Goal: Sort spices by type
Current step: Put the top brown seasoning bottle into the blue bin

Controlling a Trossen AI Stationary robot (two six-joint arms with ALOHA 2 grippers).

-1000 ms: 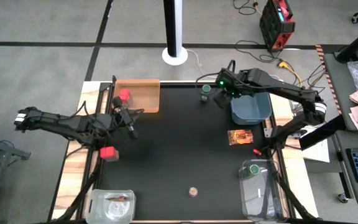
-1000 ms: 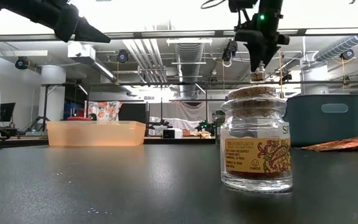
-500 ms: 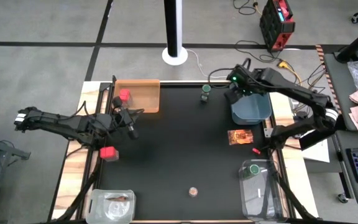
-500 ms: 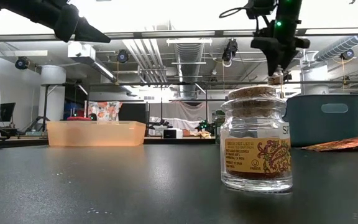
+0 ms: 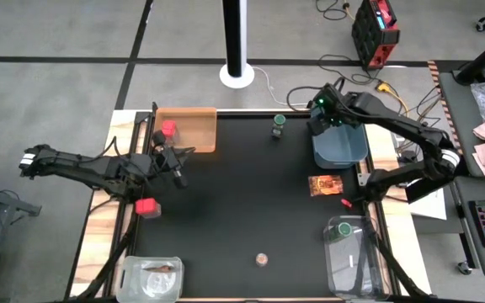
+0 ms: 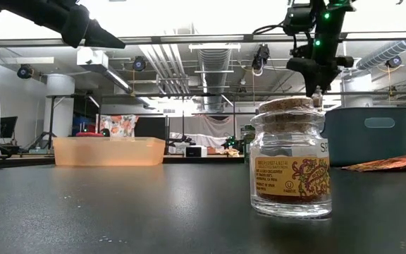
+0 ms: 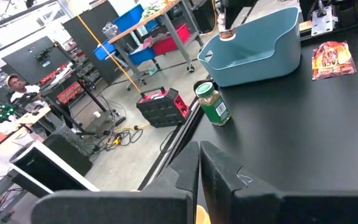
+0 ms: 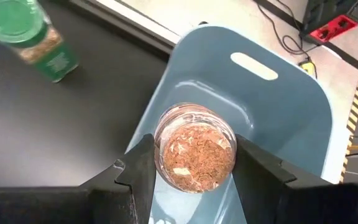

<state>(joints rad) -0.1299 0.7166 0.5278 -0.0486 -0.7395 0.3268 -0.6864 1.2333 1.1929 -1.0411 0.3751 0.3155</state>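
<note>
High view, right gripper (image 5: 325, 119): over the far-left corner of the blue plastic tub (image 5: 349, 150); what it carries is not readable from above.
High view, left gripper (image 5: 178, 174): waiting over the table's left side, between two small red cube boxes, one (image 5: 169, 129) in the orange tray (image 5: 194, 123), the other (image 5: 147, 206) on the bare mat.
High view, left to sort: a green-capped glass jar (image 5: 279, 124) near the far edge, a flat brown-orange packet (image 5: 326, 184) just below the tub, a small tan-capped jar (image 5: 262, 258) near the front edge.
High view, already placed: a second green cap (image 5: 342, 229) shows in the clear container at front right, and a packet-like item (image 5: 158, 269) in the clear container at front left.
Low view: the tan-capped jar stands close to the camera, cork-topped, upright, untouched.
Left wrist view: this arm's dark fingers (image 7: 219, 171) are pressed together with nothing between them.
Right wrist view: jaws pinch a clear glass jar of reddish-brown spice (image 8: 195, 155), hanging above the tub's inside.
Progress, as a judgement: roughly halfway; this jar looks about to go into the tub, with four items on the mat yet to be grouped.
</note>
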